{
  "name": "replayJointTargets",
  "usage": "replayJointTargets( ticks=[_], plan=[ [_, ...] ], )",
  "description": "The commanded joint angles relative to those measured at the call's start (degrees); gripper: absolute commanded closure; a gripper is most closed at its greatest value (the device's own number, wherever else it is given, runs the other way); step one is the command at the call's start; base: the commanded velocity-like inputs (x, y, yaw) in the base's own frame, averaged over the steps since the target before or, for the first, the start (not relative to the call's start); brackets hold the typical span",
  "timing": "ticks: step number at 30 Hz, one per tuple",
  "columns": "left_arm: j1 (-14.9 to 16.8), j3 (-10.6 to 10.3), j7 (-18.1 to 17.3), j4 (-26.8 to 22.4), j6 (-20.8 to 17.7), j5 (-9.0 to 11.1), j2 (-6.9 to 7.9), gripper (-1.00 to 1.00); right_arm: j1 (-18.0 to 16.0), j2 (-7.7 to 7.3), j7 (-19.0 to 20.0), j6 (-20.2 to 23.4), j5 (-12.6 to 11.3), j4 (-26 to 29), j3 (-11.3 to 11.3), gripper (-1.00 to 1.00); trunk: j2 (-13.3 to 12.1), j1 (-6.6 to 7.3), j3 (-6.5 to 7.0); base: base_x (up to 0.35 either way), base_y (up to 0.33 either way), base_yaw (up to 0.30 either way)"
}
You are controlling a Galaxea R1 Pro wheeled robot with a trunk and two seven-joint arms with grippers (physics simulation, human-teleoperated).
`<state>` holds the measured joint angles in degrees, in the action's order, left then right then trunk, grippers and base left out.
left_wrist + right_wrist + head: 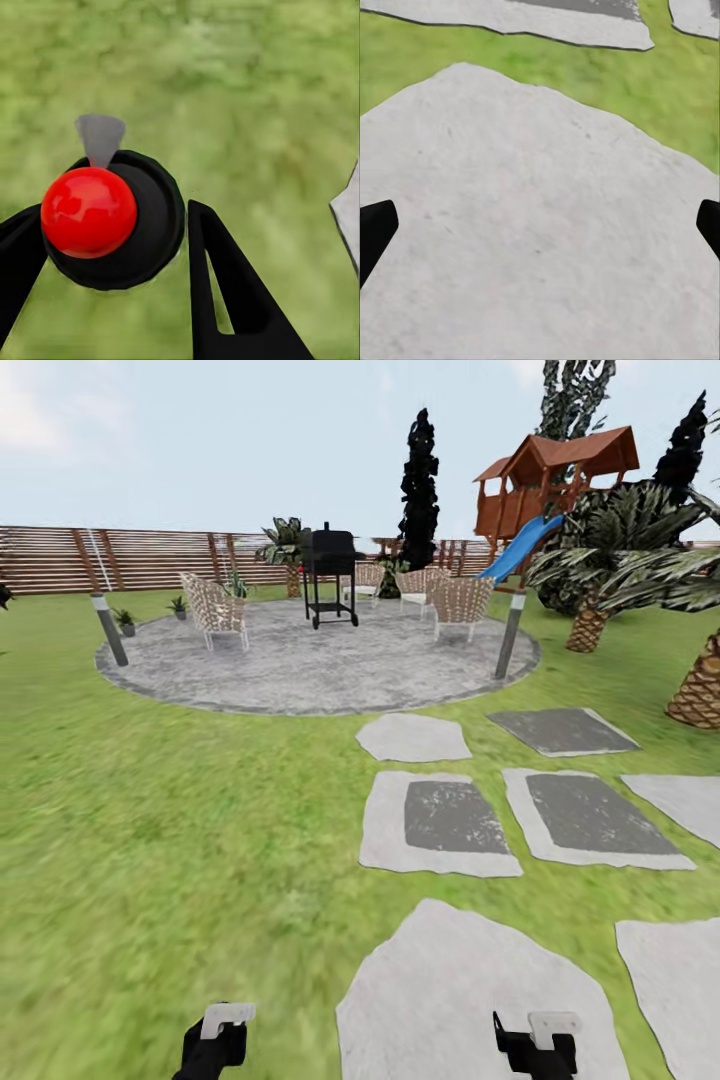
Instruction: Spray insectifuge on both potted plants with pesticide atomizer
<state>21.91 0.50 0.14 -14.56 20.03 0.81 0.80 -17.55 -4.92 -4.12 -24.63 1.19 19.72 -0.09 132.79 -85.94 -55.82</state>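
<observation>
Head cam: lawn (150,840), stepping slabs (440,825), round patio (320,660) with two tiny potted plants (126,622) at its far left edge. Left wrist: left gripper (112,255) fingers over grass, holding the red-topped black atomizer (112,221). Right wrist: right gripper (540,232) wide open, empty, over a slab.

Both arms hang low — left gripper (218,1032) holding the atomizer, right gripper (540,1038) spread, empty.
</observation>
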Motion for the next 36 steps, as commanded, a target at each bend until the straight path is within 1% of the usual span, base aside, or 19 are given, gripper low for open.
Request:
replayJointTargets(
  ticks=[1, 25, 30, 36],
  plan=[
    [0.0, 0.0, 0.0, 0.1, 0.2, 0.1, -0.01, 1.0, 0.0, 0.0, -0.2, -0.2, 0.1, 0.0, 0.0, -1.0, 0.0, -0.02, -0.05, 0.338, 0.0, 0.061],
    [0.1, 0.1, 0.0, 0.1, 0.2, 0.1, -0.01, 1.0, 0.0, 0.0, -0.3, -0.2, 0.1, 0.0, -0.1, -1.0, 0.0, -0.02, -0.05, 0.338, 0.0, 0.003],
    [0.0, 0.1, 0.0, 0.1, 0.2, 0.1, -0.01, 1.0, 0.0, 0.0, -0.3, -0.2, 0.1, 0.0, -0.1, -1.0, 0.0, -0.02, -0.05, 0.338, 0.0, 0.114],
    [0.0, 0.1, 0.0, 0.1, 0.2, 0.1, -0.01, 1.0, 0.0, 0.0, -0.3, -0.2, 0.1, 0.0, -0.1, -1.0, 0.0, -0.02, -0.05, 0.338, 0.0, 0.216]
  ],
)
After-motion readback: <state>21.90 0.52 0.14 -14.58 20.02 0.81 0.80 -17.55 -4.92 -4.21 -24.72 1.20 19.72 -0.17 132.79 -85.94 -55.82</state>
